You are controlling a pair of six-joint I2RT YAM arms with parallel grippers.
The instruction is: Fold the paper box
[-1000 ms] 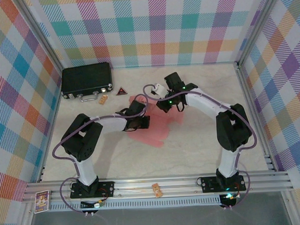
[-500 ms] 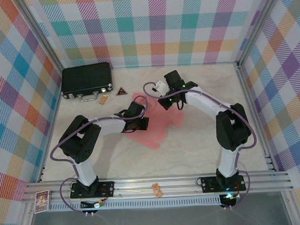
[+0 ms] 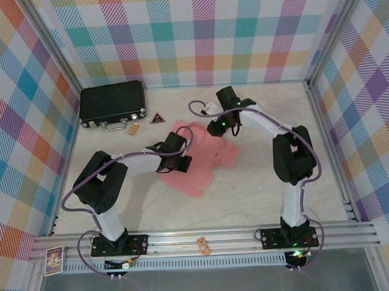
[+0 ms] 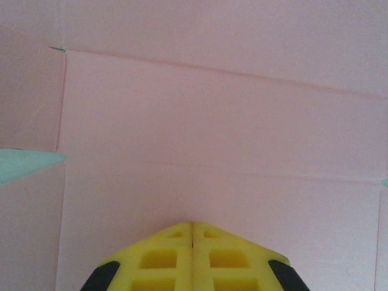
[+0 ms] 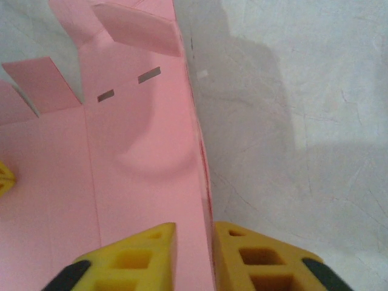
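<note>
step: folding the paper box (image 3: 198, 159), early; sheet mostly flat on tabletop (image 3: 260, 188), centre, between the arms.
L gripper (image 4: 193, 225): yellow fingers (image 4: 160, 257) pressed together, tips down on the flat pink panel; acts as a hold-down, pinching nothing.
R gripper (image 5: 194, 233): fingers (image 5: 254, 254) slightly spread, above the sheet's far-right edge, which lies low beneath them; it's not gripped.
how-to (judgement): keep L pressing just beside the crease so the panel stays put; R shd hinge the edge up along the score line, slow, no dragging; thin card will buckle if pinched off-crease.
material: thin salmon-pink card, matte, smooth; faint score lines, notched flaps, 2 small slots near far end.
tabletop: pale, marbled, hard.
other: black case (image 3: 112, 102) w/ metal latches far left, well apart from sheet.
</note>
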